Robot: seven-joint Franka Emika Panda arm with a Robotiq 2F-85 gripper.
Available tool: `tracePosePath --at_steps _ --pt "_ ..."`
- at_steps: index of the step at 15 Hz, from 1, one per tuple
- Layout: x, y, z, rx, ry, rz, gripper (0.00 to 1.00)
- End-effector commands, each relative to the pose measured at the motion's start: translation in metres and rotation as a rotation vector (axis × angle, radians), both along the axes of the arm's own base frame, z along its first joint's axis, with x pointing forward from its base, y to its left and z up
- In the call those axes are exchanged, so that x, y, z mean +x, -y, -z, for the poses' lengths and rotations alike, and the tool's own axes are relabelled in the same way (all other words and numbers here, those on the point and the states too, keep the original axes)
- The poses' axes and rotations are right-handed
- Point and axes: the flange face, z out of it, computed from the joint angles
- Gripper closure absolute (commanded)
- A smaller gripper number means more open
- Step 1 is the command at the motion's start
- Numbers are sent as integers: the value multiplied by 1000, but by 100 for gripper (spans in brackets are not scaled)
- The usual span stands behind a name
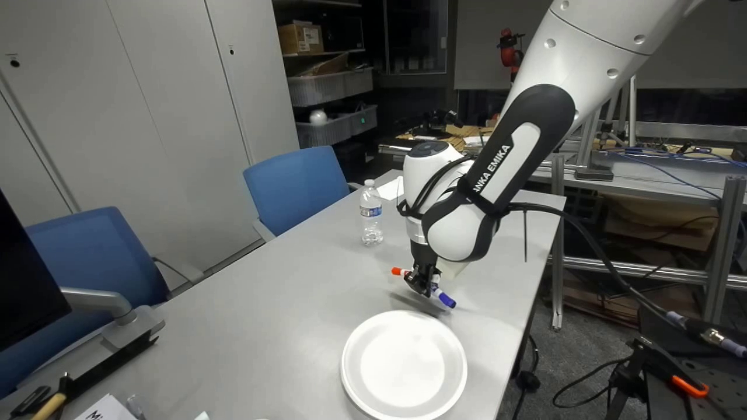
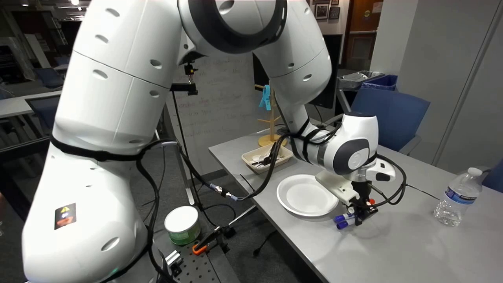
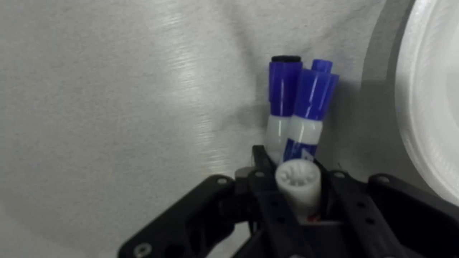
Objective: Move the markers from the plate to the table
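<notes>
Claw [image 3: 289, 157] clamps markers [image 3: 304, 109] at bundle width, plate [image 3: 412, 100] at its 2 o'clock in wrist view; releasing high could scatter them.

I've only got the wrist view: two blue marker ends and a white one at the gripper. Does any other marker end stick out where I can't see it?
Observer: Yes, a red-orange marker end pokes out on the opposite side of the gripper from the blue ends, in both exterior views.
Operator: I get just a white rim at the right edge. Any marker inside it?
Observer: None; in an exterior view the flat middle of the plate shows, with no marker on it.
Operator: Anything standing outside my picture?
Observer: A water bottle stands on the table, across the gripper from the plate.
</notes>
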Motion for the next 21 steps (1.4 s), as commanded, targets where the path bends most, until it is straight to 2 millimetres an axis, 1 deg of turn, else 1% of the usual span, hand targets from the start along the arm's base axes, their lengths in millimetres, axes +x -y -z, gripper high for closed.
tracePosePath --at_steps 1,4,5,6,7,8,9,10,11,12,18,21 --pt "5 5 3 43 -8 41 94" --pt "2 9 9 75 -27 77 94" --pt "0 10 12 85 -36 85 88" --pt "-1 11 15 93 -41 96 50" --pt "-2 12 17 98 -45 104 49" --pt "-2 13 20 101 -50 110 80" --pt "-3 14 22 104 -57 116 73" --pt "-4 15 23 108 -64 123 40" --pt "-4 15 23 110 -67 127 44" --pt "-4 15 23 111 -71 129 43" --pt "-7 17 23 106 -99 129 1" --pt "-8 17 23 104 -104 129 0"
